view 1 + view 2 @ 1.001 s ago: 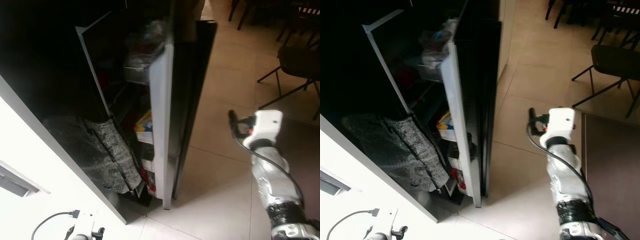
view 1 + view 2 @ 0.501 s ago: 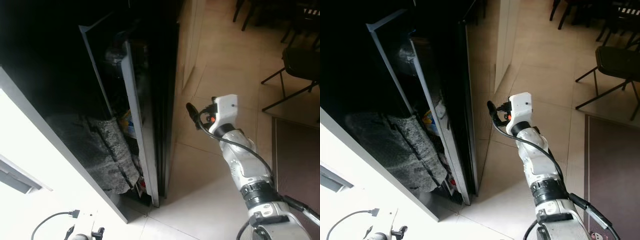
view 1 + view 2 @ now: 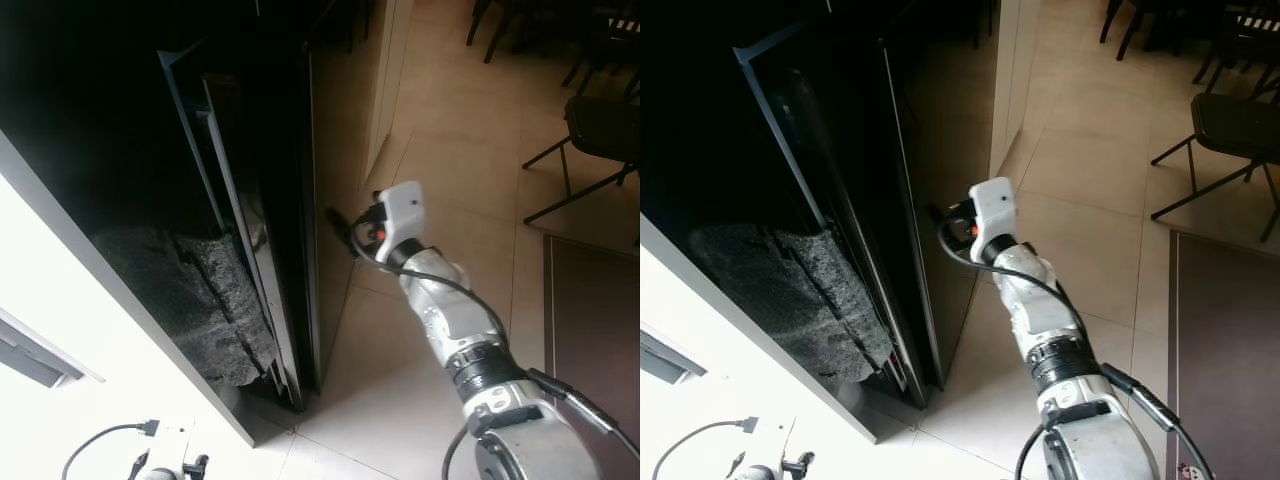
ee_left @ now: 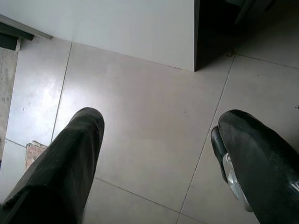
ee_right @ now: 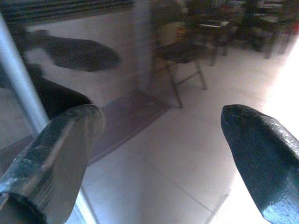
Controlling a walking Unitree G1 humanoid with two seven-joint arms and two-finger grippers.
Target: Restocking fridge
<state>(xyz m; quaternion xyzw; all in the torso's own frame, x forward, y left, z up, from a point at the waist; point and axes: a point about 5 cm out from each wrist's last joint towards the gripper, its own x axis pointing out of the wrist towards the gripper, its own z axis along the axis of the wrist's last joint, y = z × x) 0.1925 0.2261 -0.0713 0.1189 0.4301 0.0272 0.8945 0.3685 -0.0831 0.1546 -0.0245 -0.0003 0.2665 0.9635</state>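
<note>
Underfoot, a pale beige tiled floor (image 3: 440, 150) runs away from the robot toward dark chairs (image 3: 590, 130) standing at the far right, with a darker mat (image 3: 590, 330) lying on the tiles near the right edge. A white counter edge (image 3: 60, 330) crosses the near left, and a black cable with a plug (image 3: 110, 435) runs to the left gripper's housing. The fridge door (image 3: 940, 170) is a tall, glossy black slab with a thin silver edge, its face mirroring the tiles; it stands upright, long axis vertical, seen nearly edge-on, leaving a narrow dark slit beside the black fridge body (image 3: 100, 100). A crumpled grey, speckled sheet (image 3: 200, 300) sits low in the dark opening to the door's left. The right gripper (image 3: 335, 220) is stretched forward at the door's outer face, fingertips at or just short of the glass; whether they touch cannot be told. Its wrist view shows the two fingers (image 5: 60, 140) spread wide with nothing between them. The left gripper (image 4: 156, 154) hangs above bare tiles, fingers likewise parted and empty.
</note>
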